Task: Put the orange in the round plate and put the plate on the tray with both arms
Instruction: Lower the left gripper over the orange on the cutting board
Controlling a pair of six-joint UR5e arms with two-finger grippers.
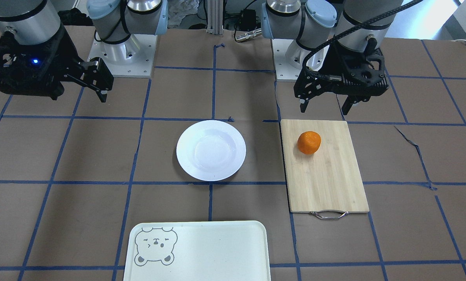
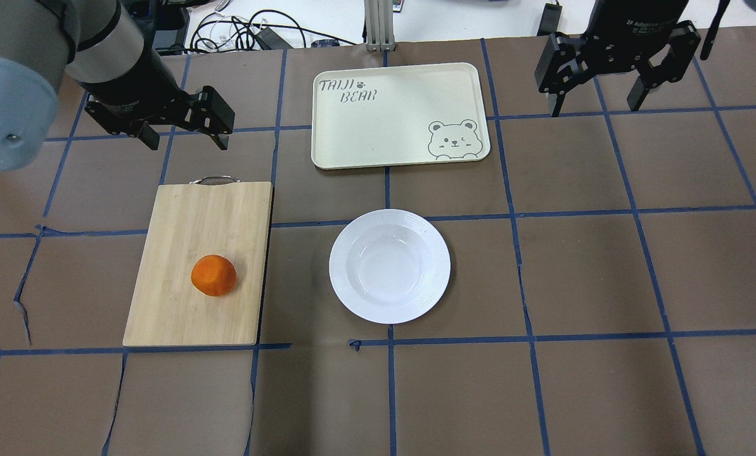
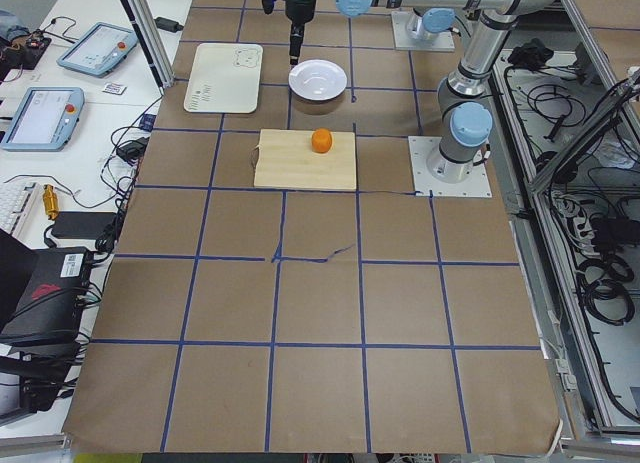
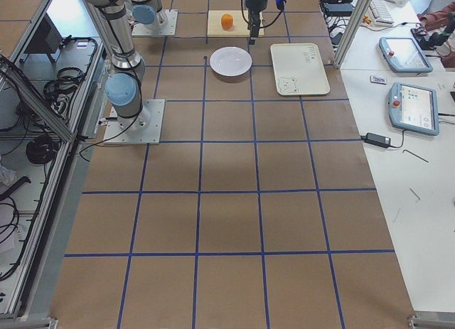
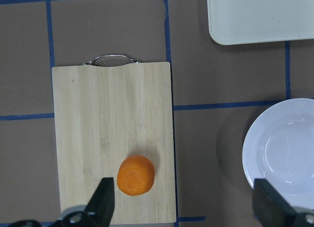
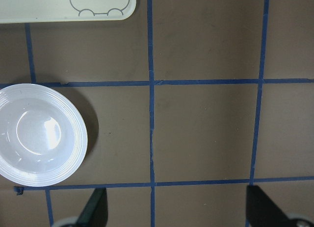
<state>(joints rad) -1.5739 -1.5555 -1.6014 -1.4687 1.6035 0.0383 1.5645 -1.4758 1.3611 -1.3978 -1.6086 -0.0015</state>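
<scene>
The orange lies on a bamboo cutting board, left of the empty white round plate. Past the plate, at the table's far side, lies the cream tray with the bear face. My left gripper hangs open above the table near the board's handle end, and its wrist view looks down on the orange. My right gripper is open too, high over bare table right of the tray. Its wrist view catches the plate at the left.
The bamboo cutting board has a metal handle pointing away from the robot. Both arm bases stand at the robot's edge. A side table with tablets and cables runs beyond the tray's side.
</scene>
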